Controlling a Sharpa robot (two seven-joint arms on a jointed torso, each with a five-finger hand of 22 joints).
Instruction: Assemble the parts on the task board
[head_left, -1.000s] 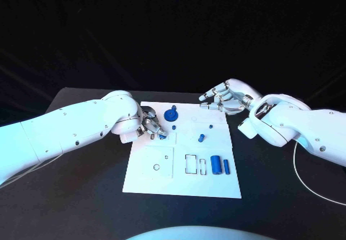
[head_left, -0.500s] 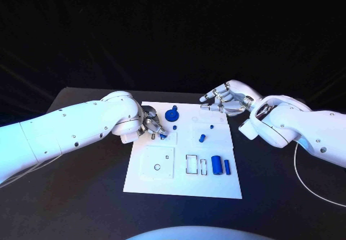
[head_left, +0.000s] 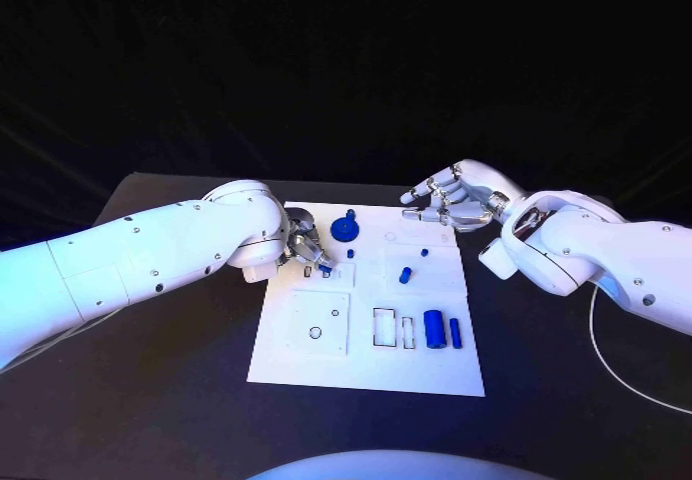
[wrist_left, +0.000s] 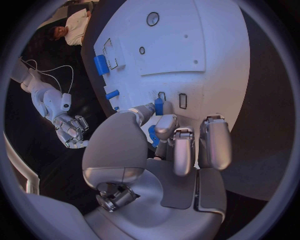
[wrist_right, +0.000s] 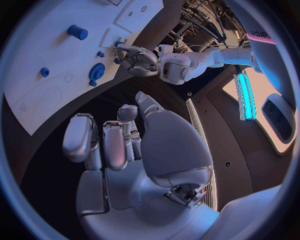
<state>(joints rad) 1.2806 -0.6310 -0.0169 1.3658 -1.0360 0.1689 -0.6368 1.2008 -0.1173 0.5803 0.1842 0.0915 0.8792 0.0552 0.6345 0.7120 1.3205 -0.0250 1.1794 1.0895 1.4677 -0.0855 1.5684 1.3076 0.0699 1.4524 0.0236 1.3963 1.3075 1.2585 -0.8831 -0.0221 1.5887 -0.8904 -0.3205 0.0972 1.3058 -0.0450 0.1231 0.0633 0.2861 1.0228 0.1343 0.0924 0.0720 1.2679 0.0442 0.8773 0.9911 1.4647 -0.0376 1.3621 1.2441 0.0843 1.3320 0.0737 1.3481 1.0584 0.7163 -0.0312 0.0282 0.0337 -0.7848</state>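
Note:
The white task board (head_left: 368, 345) lies in the middle of the black table. My left hand (head_left: 306, 253) hovers over the board's far left part and pinches a small blue part (wrist_left: 152, 135) between thumb and fingers (wrist_left: 185, 150), close to two small slots (wrist_left: 183, 100). A round blue part (head_left: 343, 230) stands just beyond that hand. A short blue peg (head_left: 407, 275) lies mid-board. A thick blue cylinder (head_left: 433, 329) and a thin one (head_left: 454, 333) lie near the right edge. My right hand (head_left: 449, 205) hangs over the board's far right corner, fingers loosely bent, holding nothing.
A square inset plate (head_left: 320, 323) with two small holes sits on the board's near left. Rectangular outlines (head_left: 384, 328) lie beside the cylinders. A white cable (head_left: 613, 365) runs over the table at the right. Bare black table surrounds the board.

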